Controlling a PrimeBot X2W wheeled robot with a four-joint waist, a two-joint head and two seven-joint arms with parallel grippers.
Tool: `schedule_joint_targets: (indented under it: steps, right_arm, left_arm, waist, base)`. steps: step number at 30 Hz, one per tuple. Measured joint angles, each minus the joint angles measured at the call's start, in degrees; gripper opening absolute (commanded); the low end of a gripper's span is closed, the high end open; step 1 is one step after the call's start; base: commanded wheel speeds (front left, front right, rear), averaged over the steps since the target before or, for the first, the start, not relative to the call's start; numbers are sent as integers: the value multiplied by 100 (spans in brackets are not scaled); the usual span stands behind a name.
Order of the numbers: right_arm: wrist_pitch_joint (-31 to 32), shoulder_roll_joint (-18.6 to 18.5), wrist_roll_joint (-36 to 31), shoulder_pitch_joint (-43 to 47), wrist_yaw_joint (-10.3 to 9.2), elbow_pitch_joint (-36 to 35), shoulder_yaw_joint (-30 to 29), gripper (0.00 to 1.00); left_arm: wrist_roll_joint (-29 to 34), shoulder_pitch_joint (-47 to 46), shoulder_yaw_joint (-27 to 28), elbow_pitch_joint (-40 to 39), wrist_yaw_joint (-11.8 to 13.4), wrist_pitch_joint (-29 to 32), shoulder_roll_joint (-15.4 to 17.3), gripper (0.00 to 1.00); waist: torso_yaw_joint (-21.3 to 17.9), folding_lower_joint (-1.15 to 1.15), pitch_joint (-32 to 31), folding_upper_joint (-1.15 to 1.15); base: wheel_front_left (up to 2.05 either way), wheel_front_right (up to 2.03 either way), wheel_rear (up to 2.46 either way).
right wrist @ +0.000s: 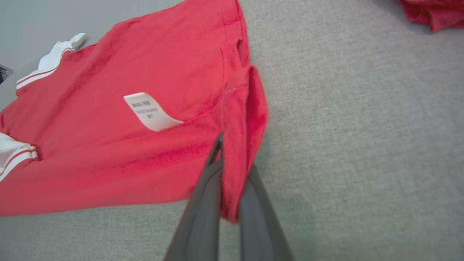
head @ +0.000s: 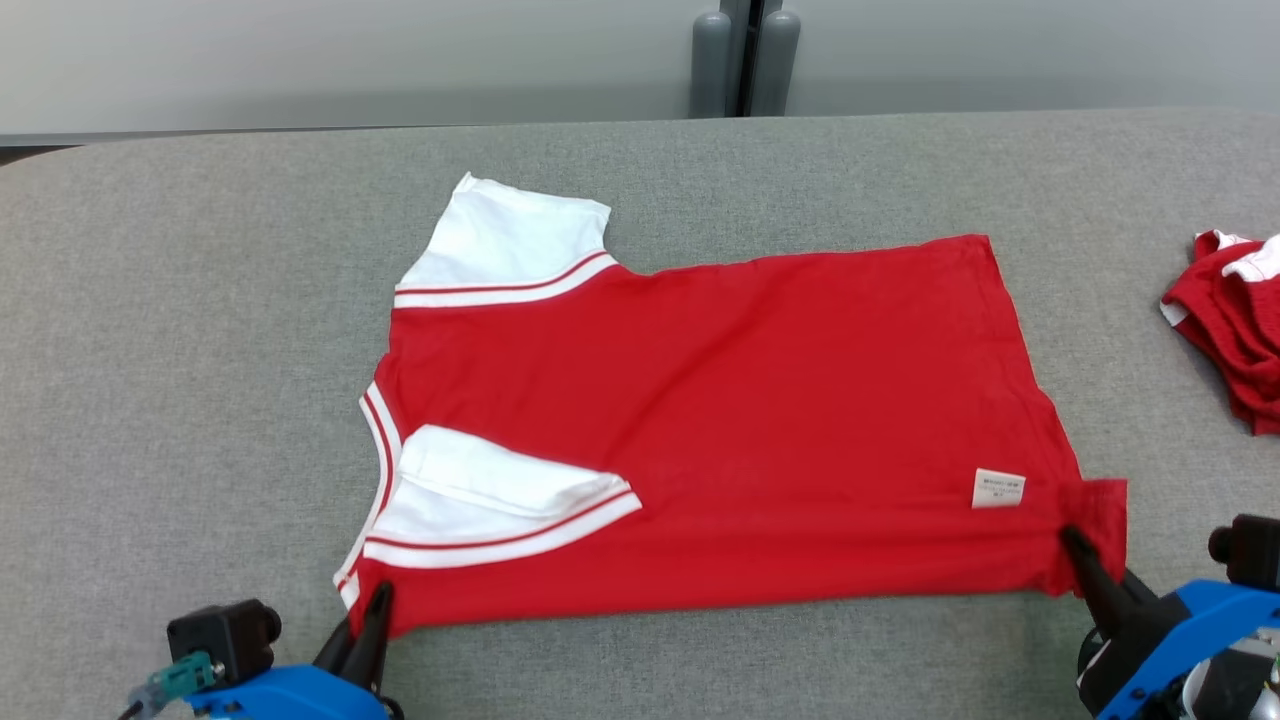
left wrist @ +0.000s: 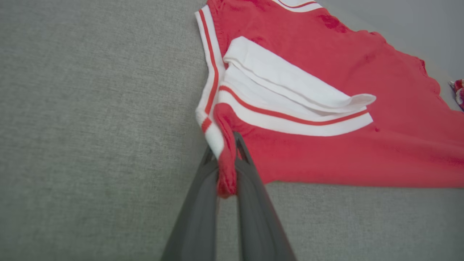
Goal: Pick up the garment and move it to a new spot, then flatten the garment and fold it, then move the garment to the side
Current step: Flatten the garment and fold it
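Red shirt (head: 720,400) lying flat on a grey counter (head: 200,350). Left tool (head: 375,600) clenched on its near shoulder corner, right tool (head: 1072,540) clenched on its near hem corner. Both pinches look shallow; an uneven lift could slip a corner and crumple the fold.

- White label (right wrist: 150,110) on the red garment (right wrist: 108,72), near one corner of its hem; three short lines of dark print, too small and blurred to read;
- The same label in the head view; its print shows as faint grey lines, illegible;
- No text, brand or number can be read.
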Motion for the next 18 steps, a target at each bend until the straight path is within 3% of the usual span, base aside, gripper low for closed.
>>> schedule_joint_targets:
  steps: [1,2,3,4,5,13,18]
  right_arm:
    - [45,1,53,65,0,-14,-4,0]
    - [96,-1,113,135,0,-12,-4,15]
    - [136,-2,143,193,0,-7,16,51]
    - [146,-1,169,250,0,-4,29,100]
    - [143,0,187,276,0,0,27,100]
    - [285,-2,-147,-19,-1,-270,107,100]
    - [1035,-275,-454,-1280,-1,-578,487,100]
  left_arm:
    - [21,94,-3,-81,71,18,10,0]
    - [64,166,-22,-141,136,37,22,0]
    - [90,218,-51,-171,171,90,46,28]
    - [96,268,-69,-194,191,133,63,66]
    - [96,302,-81,-212,225,143,63,100]
    - [293,-26,-1,-315,260,153,279,100]
    - [455,-1264,142,-234,-80,661,867,100]
  waist:
    - [4,0,1,0]
    - [9,0,3,0]
    - [13,0,5,0]
    - [15,0,7,0]
    - [18,0,10,0]
    - [-9,0,105,0]
    - [-202,0,408,0]
  base:
    - [0,0,0]
    - [0,0,0]
    - [0,0,0]
    - [0,0,0]
    - [0,0,0]
    - [0,0,0]
    - [0,0,0]
